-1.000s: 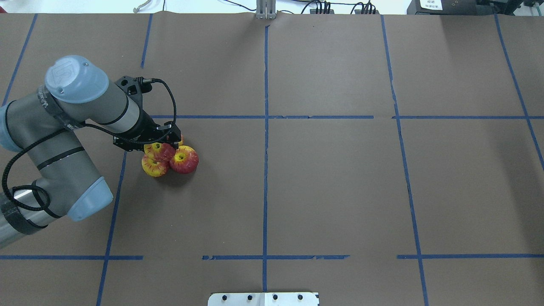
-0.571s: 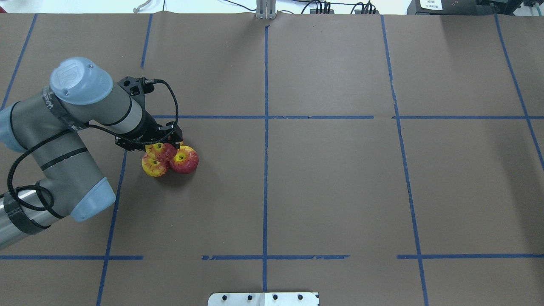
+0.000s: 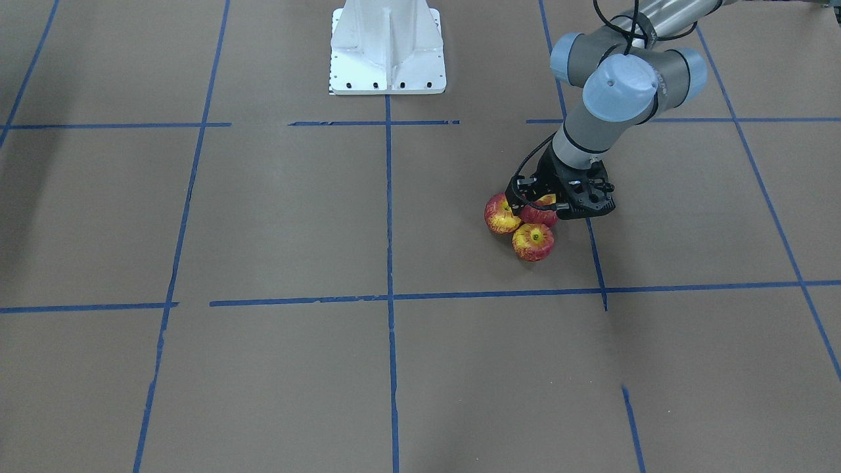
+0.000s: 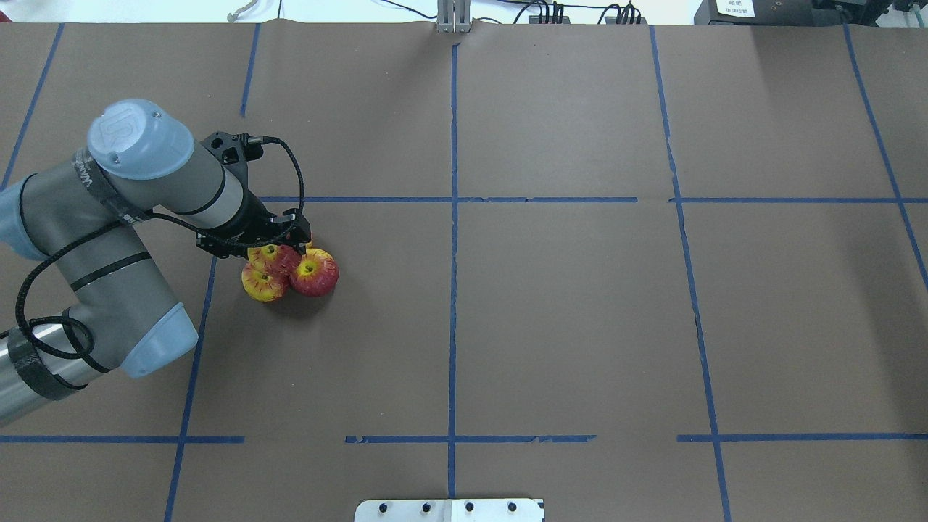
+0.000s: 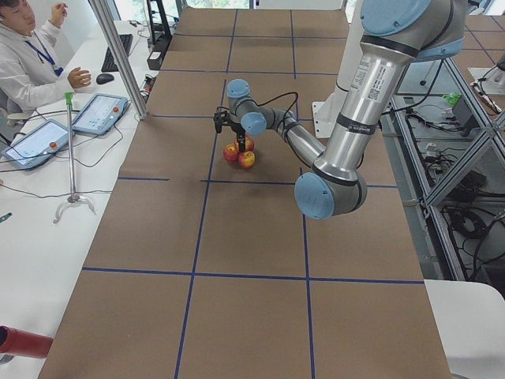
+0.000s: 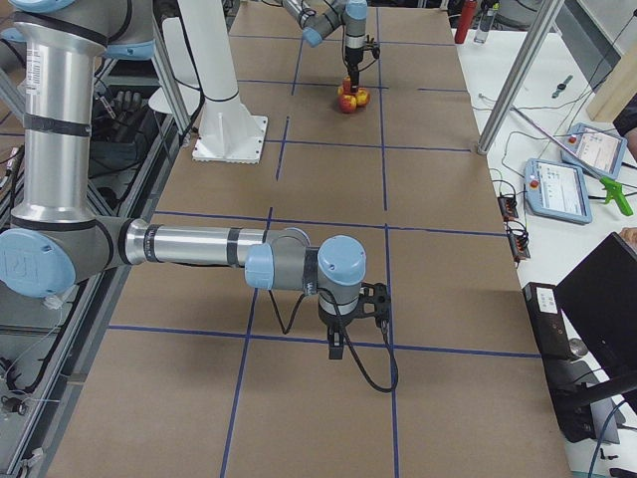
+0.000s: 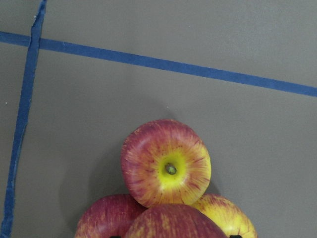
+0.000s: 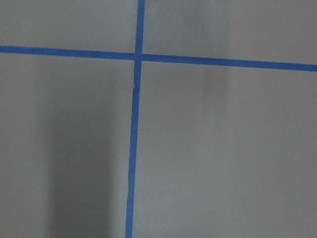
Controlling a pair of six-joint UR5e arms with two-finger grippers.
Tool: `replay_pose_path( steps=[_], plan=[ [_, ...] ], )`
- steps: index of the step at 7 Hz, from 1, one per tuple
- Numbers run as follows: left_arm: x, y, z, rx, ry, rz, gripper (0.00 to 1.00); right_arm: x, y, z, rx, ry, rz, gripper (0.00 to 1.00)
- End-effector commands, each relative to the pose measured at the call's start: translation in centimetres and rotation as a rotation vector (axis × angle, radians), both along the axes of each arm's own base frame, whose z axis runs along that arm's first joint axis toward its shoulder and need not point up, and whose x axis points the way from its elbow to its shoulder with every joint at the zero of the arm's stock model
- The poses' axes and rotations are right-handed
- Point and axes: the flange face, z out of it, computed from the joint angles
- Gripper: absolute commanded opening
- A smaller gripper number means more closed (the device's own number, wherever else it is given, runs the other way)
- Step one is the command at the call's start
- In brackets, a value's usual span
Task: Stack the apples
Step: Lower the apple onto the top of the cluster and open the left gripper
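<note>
Four red-and-yellow apples lie in one cluster on the brown table left of centre. In the overhead view one apple (image 4: 314, 272) and another (image 4: 262, 284) rest on the table. A third apple (image 4: 274, 257) sits on top between the fingers of my left gripper (image 4: 279, 246), which is shut on it. The fourth is mostly hidden under the gripper. The left wrist view shows a base apple (image 7: 166, 162) stem up, two more beside it, and the held apple (image 7: 173, 223) at the bottom edge. My right gripper (image 6: 336, 347) hangs over bare table far away; it is open.
Blue tape lines grid the brown paper. The white robot base (image 3: 387, 46) stands at the table's near edge. An operator (image 5: 31, 55) and tablets (image 5: 99, 113) are on a side table beyond the far edge.
The left arm's elbow and wrist have barely moved. The gripper and the top apple stay over the cluster in almost the same place.
</note>
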Motion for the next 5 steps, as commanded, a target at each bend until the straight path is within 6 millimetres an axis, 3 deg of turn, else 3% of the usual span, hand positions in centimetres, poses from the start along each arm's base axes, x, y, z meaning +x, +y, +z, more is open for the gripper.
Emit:
replay_pose_path(
  steps=[1,3,4,5],
  plan=[
    [0.0,0.0,-0.1,0.004,0.001,0.001,0.95,0.0,0.0,0.0,0.000,0.001,0.000,1.00],
    [-0.7,0.1,-0.6,0.013,0.011,-0.003,0.99,0.0,0.0,0.0,0.000,0.001,0.000,1.00],
    [-2.9,0.0,-2.4,0.029,0.026,-0.025,0.99,0.0,0.0,0.0,0.000,0.001,0.000,1.00],
    [-6.9,-0.6,-4.7,0.026,0.013,-0.071,0.99,0.0,0.0,0.0,0.000,0.001,0.000,1.00]
  ],
)
